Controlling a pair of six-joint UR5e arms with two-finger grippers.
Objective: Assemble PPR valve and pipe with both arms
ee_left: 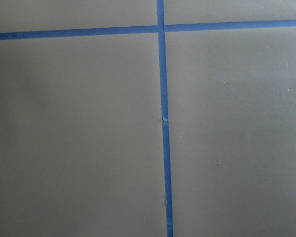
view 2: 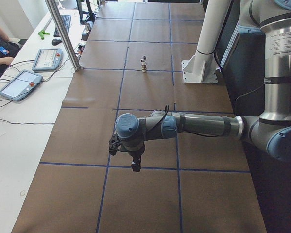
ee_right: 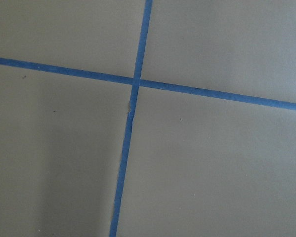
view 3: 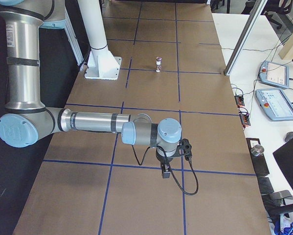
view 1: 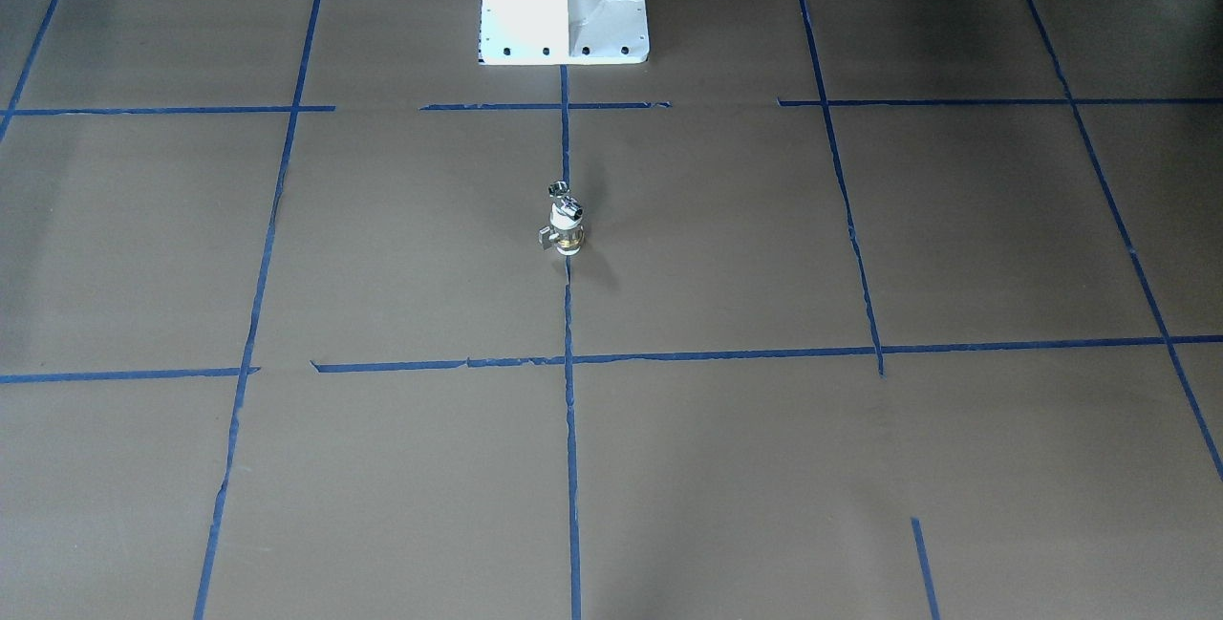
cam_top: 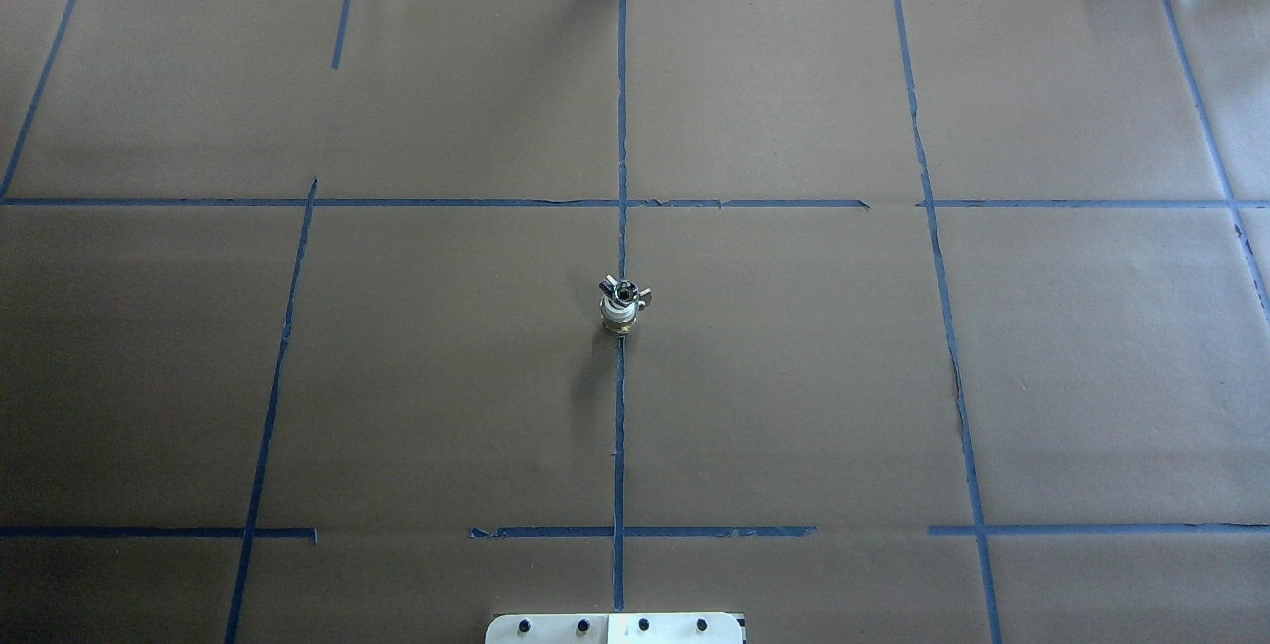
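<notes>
The PPR valve point(view 1: 568, 230) stands upright on the blue centre line in the middle of the table, white body over a brass base, its small lever to the side. The chrome pipe point(view 1: 562, 195) sits on its top end; how it is joined I cannot tell. Both also show in the overhead view, valve point(cam_top: 619, 315) and pipe point(cam_top: 622, 289). My left gripper point(view 2: 135, 166) hangs over the table's left end, far from the valve. My right gripper point(view 3: 165, 171) hangs over the right end. Both show only in side views, so I cannot tell whether they are open or shut. The wrist views show only paper and tape.
The white pedestal base point(view 1: 564, 9) stands behind the valve on the robot's side. A metal post point(view 2: 62, 34) rises at the table's far edge. Teach pendants point(view 3: 276, 73) and cables lie on the white desk beyond. Brown paper with blue tape lines point(cam_top: 620, 426) covers the table.
</notes>
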